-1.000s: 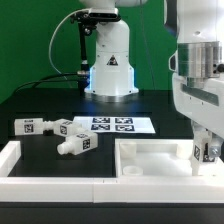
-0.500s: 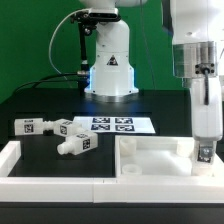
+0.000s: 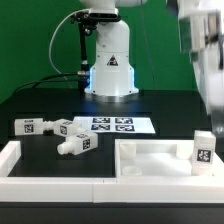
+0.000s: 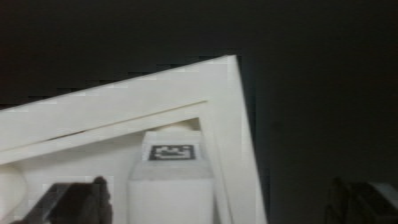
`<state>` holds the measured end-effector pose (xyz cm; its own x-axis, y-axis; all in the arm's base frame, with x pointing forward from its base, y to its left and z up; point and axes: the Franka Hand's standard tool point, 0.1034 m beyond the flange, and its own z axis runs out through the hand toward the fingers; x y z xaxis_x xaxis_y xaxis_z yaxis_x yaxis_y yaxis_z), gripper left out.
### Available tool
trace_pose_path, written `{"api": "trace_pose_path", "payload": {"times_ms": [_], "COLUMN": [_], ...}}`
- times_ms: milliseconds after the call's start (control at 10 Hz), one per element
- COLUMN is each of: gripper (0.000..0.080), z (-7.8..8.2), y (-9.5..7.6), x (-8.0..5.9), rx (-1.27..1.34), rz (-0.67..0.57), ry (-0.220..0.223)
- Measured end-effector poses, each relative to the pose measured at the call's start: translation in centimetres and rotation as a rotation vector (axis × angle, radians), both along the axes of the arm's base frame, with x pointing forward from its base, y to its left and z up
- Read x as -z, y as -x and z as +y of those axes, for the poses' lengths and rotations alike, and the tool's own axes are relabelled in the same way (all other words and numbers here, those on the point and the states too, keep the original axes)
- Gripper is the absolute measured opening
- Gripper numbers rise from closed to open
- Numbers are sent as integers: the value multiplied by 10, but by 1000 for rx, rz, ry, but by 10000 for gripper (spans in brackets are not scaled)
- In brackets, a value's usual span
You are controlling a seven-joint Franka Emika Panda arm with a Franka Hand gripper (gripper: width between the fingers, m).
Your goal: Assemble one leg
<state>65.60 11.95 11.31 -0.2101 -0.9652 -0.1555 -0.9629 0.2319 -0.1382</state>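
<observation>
The leg [image 3: 203,152] stands upright, free, on the slab [image 3: 150,155] at the exterior view's four o'clock, three look-alike blocks [image 3: 55,130] lie at nine o'clock, and the gripper [image 4: 214,200] hangs spread wide above it.

The arm [image 3: 203,55] is a blurred streak along the exterior view's right edge. The gripper [image 4: 228,205] faces downward (both fingertips dark and well apart), holding nothing between them.

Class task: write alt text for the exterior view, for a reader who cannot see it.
A white tagged leg stands upright at the right end of a white slab. Three more tagged blocks lie on the black table beside the marker board.
</observation>
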Motion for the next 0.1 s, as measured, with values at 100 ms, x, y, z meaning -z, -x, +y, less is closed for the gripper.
{"api": "trace_pose_path", "payload": {"times_ms": [100], "gripper": [614], "z": [0], "y": [0], "x": [-3], "rx": [0], "rz": [-6], "ry": [-1]}}
